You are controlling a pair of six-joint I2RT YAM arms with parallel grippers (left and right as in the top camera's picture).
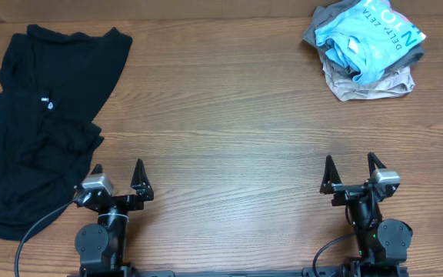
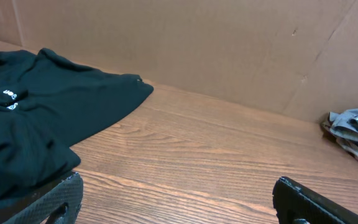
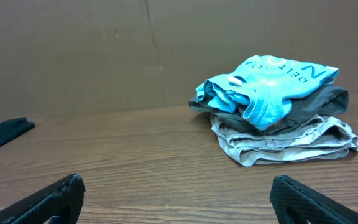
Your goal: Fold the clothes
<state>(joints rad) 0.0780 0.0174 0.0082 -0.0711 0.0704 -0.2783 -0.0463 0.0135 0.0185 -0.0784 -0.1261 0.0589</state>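
A heap of black shirts (image 1: 41,115) lies crumpled at the table's left side, with a small white label (image 1: 44,100) showing near the collar. It also shows in the left wrist view (image 2: 36,118). A folded stack with a light blue printed garment (image 1: 368,35) on a beige one (image 1: 368,83) sits at the far right, and shows in the right wrist view (image 3: 272,93). My left gripper (image 1: 118,173) is open and empty at the near edge, beside the black heap. My right gripper (image 1: 352,169) is open and empty at the near right.
The wooden table (image 1: 221,115) runs between the two piles. A brown cardboard wall (image 2: 229,43) stands along the far edge. A black cable (image 1: 33,231) loops by the left arm's base.
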